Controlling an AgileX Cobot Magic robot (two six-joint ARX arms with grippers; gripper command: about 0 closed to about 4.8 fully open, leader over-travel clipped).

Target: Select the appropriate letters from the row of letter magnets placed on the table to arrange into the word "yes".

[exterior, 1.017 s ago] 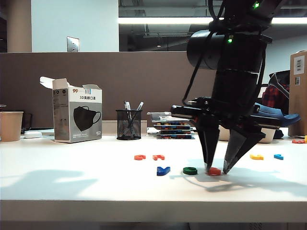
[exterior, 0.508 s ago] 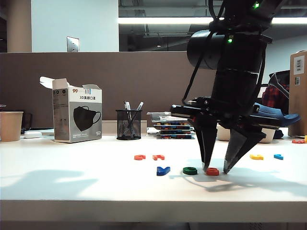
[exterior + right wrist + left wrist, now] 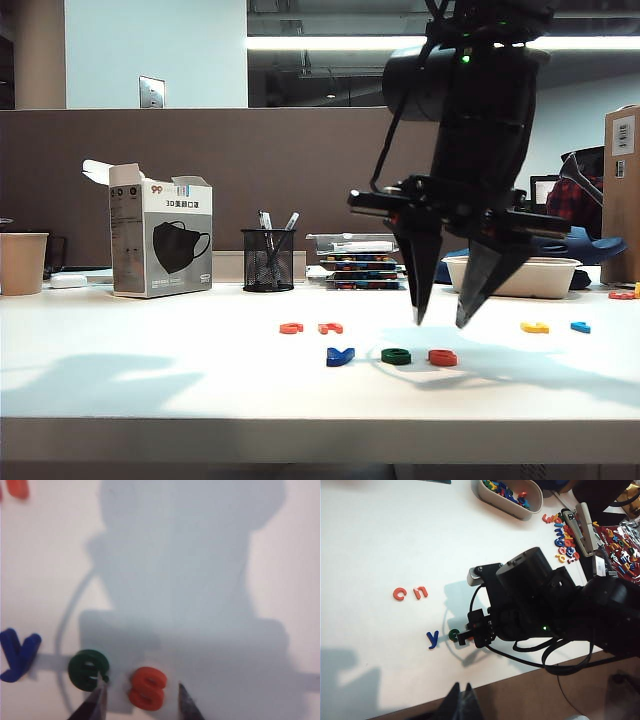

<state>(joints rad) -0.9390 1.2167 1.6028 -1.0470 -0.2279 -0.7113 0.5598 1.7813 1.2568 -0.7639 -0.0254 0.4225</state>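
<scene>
On the white table (image 3: 150, 380) a dark blue Y (image 3: 340, 355), a green E (image 3: 396, 356) and an orange-red S (image 3: 443, 357) lie in a row reading "yes". My right gripper (image 3: 440, 322) hangs open just above the S, touching nothing. The right wrist view shows the Y (image 3: 17, 654), E (image 3: 88, 669) and S (image 3: 147, 687), with the right gripper (image 3: 141, 689) straddling the S from above. In the left wrist view my left gripper (image 3: 461, 686) is shut and empty over the table's front edge, near the Y (image 3: 433, 639) and E (image 3: 454, 635); the S is hidden behind the right arm (image 3: 540, 600).
Two orange-red letters (image 3: 291, 327) (image 3: 331, 327) lie behind the word; a yellow letter (image 3: 535, 327) and a light blue one (image 3: 580, 326) lie to the right. A mask box (image 3: 160, 242), pen cup (image 3: 268, 260), paper cup (image 3: 22, 262) and a bowl (image 3: 515, 275) line the back.
My right gripper has lifted off the table and drifted slightly left, leaving the S lying beside the E. The left gripper has not moved.
</scene>
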